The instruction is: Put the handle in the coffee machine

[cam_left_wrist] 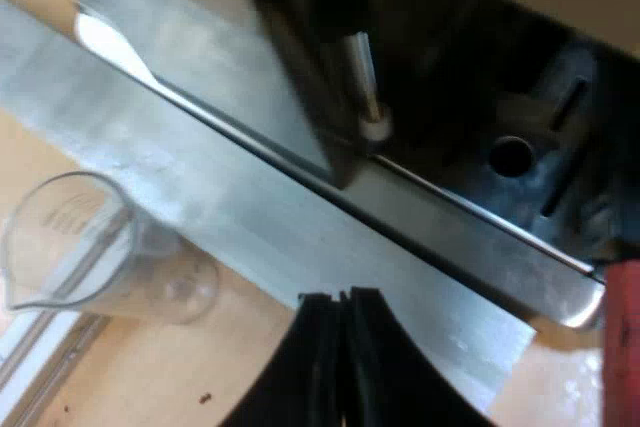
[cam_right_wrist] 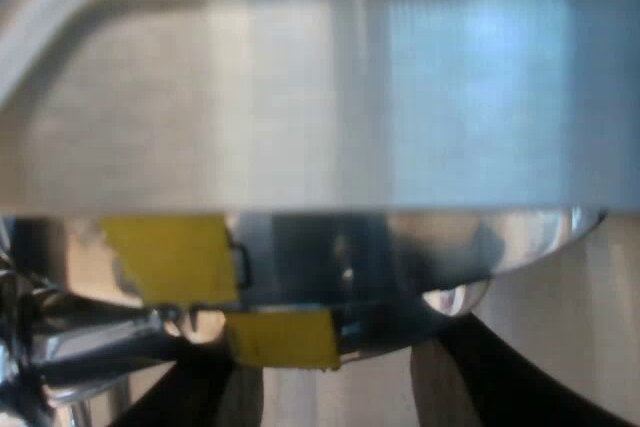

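light: bright and even in both wrist views, coming from overhead
glare: white hot spot on the espresso machine (cam_left_wrist: 110,42) edge; bluish sheen on the brushed metal surface (cam_right_wrist: 480,77)
shadow: deep black under the machine's front
reflections: chrome curve (cam_right_wrist: 400,267) mirrors yellow patches; measuring glass (cam_left_wrist: 100,247) shows soft highlights
desk (cam_left_wrist: 130,367): warm tone

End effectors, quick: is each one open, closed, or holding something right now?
Left end effector: closed, holding nothing.
Right end effector: cannot be told; it is right at the metal holder.
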